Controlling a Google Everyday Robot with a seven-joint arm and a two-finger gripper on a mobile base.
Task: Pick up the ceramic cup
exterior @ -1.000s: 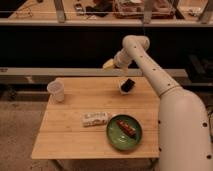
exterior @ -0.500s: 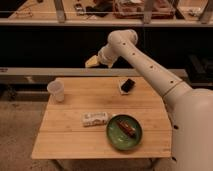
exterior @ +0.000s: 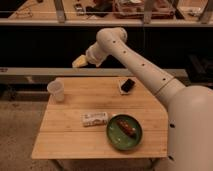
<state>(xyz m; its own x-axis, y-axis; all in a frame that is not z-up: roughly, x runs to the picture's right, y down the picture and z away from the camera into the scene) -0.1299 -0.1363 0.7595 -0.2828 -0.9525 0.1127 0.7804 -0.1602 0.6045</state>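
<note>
The ceramic cup (exterior: pixel 56 90) is a small whitish tapered cup standing upright at the far left corner of the wooden table (exterior: pixel 65 140). My gripper (exterior: pixel 80 61) hangs in the air above the table's far edge, to the right of the cup and higher than it, apart from it. The white arm reaches to it from the right.
A green plate (exterior: pixel 113 138) with a brown food item (exterior: pixel 126 127) sits at the front right. A white wrapped packet (exterior: pixel 95 118) lies in the middle. A small black-and-white object (exterior: pixel 127 86) sits at the far right. Dark shelving stands behind the table.
The arm has swung left along the table's far edge, carrying the gripper from above the black-and-white object toward the cup. The objects on the table have not moved.
</note>
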